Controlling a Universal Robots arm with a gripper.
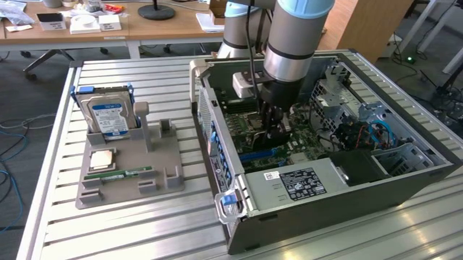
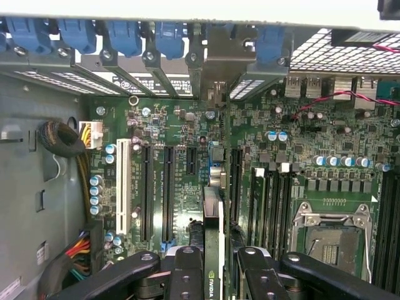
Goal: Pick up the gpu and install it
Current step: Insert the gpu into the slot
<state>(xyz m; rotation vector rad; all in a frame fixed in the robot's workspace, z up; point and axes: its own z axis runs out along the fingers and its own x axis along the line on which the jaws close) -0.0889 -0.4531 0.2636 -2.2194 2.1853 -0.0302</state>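
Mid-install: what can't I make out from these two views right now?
- Wrist view: whether the gpu is seated; seen edge-on, it hides its own connector edge.
- Wrist view: the claw, shut on the gpu, is cut off by the picture's edge.
- Exterior view: the gpu's lower edge; the claw and arm stand in front.
- Exterior view: label print on the hard drive, too small.

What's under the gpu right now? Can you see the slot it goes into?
The gpu, held edge-on between the fingers, is above the green motherboard. Long black slots show beside it; whatever lies directly beneath is covered by the card.
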